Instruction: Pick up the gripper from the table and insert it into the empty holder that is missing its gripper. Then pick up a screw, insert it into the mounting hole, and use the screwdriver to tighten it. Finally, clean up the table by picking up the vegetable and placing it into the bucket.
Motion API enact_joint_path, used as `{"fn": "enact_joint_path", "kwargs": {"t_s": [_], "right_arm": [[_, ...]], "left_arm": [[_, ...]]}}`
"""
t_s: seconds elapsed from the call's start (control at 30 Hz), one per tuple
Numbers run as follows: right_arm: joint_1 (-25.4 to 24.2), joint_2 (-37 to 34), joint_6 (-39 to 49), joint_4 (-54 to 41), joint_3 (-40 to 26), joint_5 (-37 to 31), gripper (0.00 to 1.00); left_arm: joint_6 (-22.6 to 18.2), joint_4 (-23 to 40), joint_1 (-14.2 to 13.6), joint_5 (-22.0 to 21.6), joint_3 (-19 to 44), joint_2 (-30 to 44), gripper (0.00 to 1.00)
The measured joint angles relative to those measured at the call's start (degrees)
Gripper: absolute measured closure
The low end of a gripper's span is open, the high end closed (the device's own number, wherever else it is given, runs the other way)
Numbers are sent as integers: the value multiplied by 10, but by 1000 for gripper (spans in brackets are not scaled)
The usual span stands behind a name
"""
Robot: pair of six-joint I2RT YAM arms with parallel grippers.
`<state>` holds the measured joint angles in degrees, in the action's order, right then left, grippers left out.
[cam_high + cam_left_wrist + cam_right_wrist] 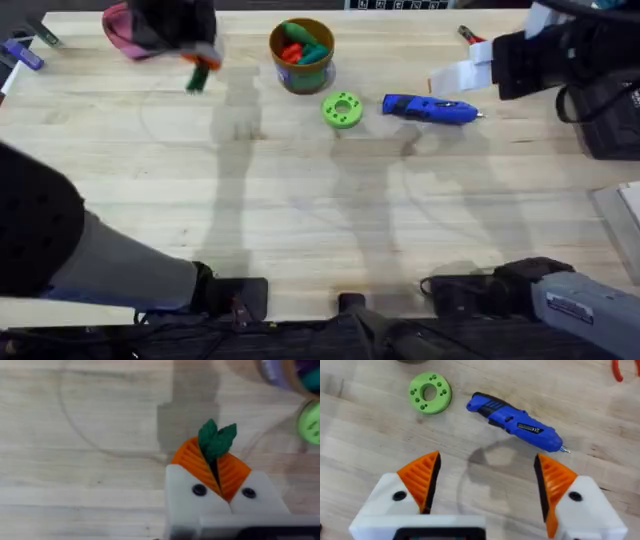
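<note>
Now the left claw (216, 477) is clenched on the dark-green vegetable (216, 440), lifted off the surface (300, 200), presumably for carrying toward the bucket (302, 55). The right claw (487, 485) hangs spread wide above the screwdriver (517, 422), gripping nothing.

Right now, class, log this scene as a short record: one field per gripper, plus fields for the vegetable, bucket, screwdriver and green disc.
left gripper: shut on the vegetable, above the table
vegetable: dark green, pinched between the orange pads, tip sticking out
right gripper: open, holding nothing, above the screwdriver
screwdriver: blue, lying flat on the table, right of the green disc
green disc: flat on the table, in front of the bucket
bucket: upright, already holds red and green toys
</note>
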<state>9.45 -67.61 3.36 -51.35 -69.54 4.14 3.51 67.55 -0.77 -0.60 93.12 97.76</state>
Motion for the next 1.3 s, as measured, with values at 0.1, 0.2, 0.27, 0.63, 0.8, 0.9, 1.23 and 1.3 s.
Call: {"fn": "enact_joint_path", "kwargs": {"t_s": [0.1, 0.2, 0.27, 0.63, 0.8, 0.9, 1.23, 1.3], "right_arm": [[0, 0, 0, 0, 0, 0, 7], [0, 0, 0, 0, 0, 0, 7], [0, 0, 0, 0, 0, 0, 7], [0, 0, 0, 0, 0, 0, 7], [0, 0, 0, 0, 0, 0, 7], [0, 0, 0, 0, 0, 0, 7], [0, 0, 0, 0, 0, 0, 7], [0, 0, 0, 0, 0, 0, 7]], "left_arm": [[-7, -1, -13, 4, 42, -6, 975], [-13, -25, -41, 8, 61, -6, 975], [-15, -50, -62, 10, 62, -5, 975], [-17, -179, -150, 29, 62, 59, 975], [-17, -218, -157, 30, 62, 108, 975], [-17, -225, -157, 35, 62, 128, 975], [-17, -250, -157, 38, 62, 139, 975], [-17, -249, -157, 38, 62, 139, 975]]}}
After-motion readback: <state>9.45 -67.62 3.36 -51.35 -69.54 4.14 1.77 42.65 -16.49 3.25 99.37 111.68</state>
